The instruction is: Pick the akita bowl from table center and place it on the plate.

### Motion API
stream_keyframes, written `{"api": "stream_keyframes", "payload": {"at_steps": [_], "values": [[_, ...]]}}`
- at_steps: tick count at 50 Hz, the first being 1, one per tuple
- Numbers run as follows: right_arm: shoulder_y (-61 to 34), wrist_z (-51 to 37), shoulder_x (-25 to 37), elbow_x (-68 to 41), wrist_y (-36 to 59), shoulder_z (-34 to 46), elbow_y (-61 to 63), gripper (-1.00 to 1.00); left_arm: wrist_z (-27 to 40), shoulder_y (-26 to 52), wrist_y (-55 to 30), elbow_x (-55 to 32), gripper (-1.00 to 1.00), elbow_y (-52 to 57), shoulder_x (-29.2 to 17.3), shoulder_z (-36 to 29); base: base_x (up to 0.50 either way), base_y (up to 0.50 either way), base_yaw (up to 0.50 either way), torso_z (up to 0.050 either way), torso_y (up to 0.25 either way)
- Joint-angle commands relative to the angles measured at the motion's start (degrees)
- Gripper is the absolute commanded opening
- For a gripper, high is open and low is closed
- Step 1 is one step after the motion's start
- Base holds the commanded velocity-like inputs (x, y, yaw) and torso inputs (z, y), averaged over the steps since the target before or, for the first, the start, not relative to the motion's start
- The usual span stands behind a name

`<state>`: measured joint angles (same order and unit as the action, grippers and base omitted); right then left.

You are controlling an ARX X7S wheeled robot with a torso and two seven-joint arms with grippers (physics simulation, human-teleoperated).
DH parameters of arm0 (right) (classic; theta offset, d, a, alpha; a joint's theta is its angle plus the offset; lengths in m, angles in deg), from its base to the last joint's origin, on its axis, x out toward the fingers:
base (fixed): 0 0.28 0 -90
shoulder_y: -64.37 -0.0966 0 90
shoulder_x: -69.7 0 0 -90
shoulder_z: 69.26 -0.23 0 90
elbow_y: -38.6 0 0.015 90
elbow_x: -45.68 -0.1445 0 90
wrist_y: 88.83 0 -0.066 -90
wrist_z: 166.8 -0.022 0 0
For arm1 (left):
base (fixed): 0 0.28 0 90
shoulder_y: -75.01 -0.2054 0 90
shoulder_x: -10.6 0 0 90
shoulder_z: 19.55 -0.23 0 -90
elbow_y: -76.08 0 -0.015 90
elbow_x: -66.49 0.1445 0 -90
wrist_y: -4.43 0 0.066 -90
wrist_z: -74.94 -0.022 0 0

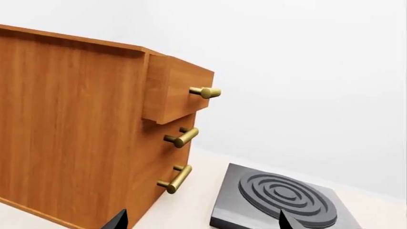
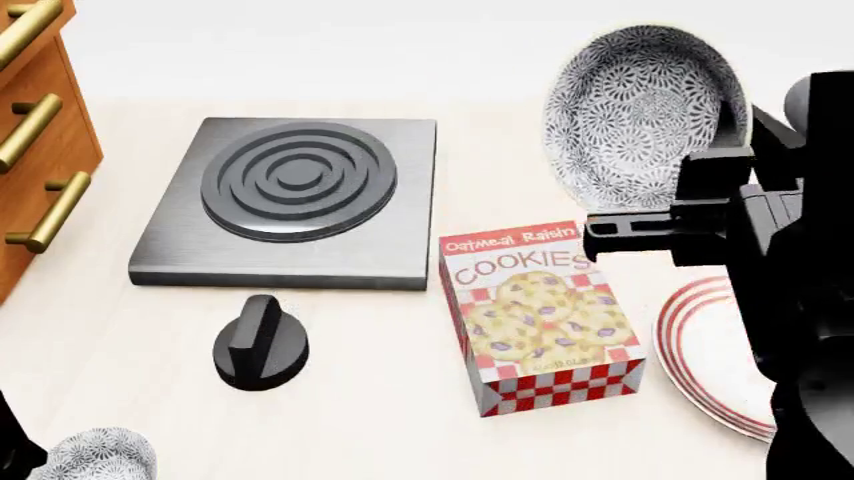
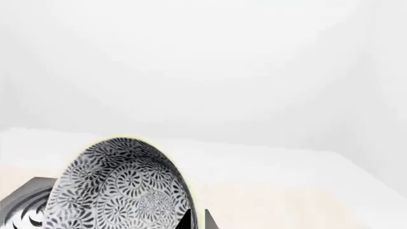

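Glossy patterned ceramic akita bowl (image 2: 643, 115); brushed dark metal hob (image 2: 294, 200); varnished wood drawer cabinet (image 1: 83, 129) with brass handles (image 1: 180, 138); printed cardboard cookie box (image 2: 541, 318); matt bench (image 2: 387, 400).

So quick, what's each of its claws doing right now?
Left gripper: open, holding nothing.
Right gripper: closed on the akita bowl, lifted and tilted behind the cookie box.

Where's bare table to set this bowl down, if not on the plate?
Free: the strip between knob and cookie box. Crowded: the right side, where the box, plate and right arm holding the bowl bunch together.
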<state>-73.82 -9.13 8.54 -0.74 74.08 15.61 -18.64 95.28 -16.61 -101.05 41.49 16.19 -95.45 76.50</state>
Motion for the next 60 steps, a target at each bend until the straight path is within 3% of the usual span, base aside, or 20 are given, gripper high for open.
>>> {"api": "stream_keyframes", "payload": {"at_steps": [1,11,19,32,36,42,60], "values": [[-2.3,-2.1,-2.0,0.1,3.3,-5.7,-12.8,-1.00,0.2,-0.1,0.2,-0.1,1.00,-0.1,-0.2,-0.3,0.00,0.00,0.00,0.000,0.000],[-2.5,-1.5,-3.6,-0.2,3.8,-6.5,-20.8,-1.00,0.3,-0.7,0.6,-0.3,1.00,0.2,-0.4,-0.1,0.00,0.00,0.00,0.000,0.001],[0.2,-3.4,-5.6,-3.6,6.1,-13.2,-21.4,-1.00,0.5,-0.8,0.7,-0.2,1.00,0.2,-0.5,-0.3,0.00,0.00,0.00,0.000,0.000],[-0.4,-2.8,-4.9,-5.1,6.9,-12.9,-21.9,-1.00,0.7,-0.7,0.8,-0.4,1.00,0.1,-0.8,-0.5,0.00,0.00,0.00,0.000,0.001],[-6.8,-5.8,-6.1,-7.2,14.1,-18.5,-35.3,-1.00,1.0,-0.5,0.9,0.2,1.00,0.2,-0.8,-1.1,0.00,0.00,0.00,0.000,0.000],[-13.9,-8.6,-6.6,-6.8,15.1,-27.7,-57.0,-1.00,0.4,-0.5,2.3,0.3,1.00,-0.3,-0.7,-1.1,0.00,0.00,0.00,0.000,0.000],[-19.5,-11.0,-2.6,-1.4,8.7,-26.5,-72.4,-1.00,0.7,-2.1,5.2,1.2,1.00,-0.2,-0.5,-0.8,0.00,0.00,0.00,0.000,0.001]]}}
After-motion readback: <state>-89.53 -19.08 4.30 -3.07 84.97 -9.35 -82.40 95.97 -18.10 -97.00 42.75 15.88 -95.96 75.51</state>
